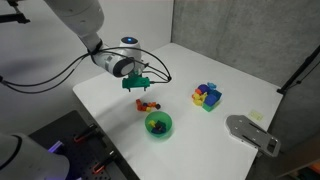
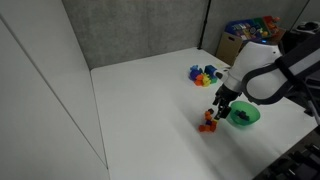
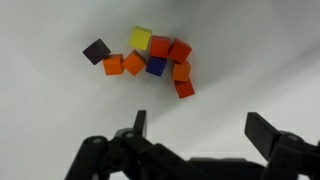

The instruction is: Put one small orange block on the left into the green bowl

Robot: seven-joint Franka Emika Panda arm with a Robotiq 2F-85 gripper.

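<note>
green bowl (image 1: 160,135), small blocks (image 1: 156,123) inside

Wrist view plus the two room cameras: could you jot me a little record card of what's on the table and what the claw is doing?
gripper: open, empty, hovers near the pile without touching it
pile: small blocks packed close; mostly orange, plus yellow, red and blue
dark block: at the pile's edge
orange block: on the table next to the dark block, not gripped
bowl: green, beside the pile
bigger blocks: separate heap farther off
table: white
</note>
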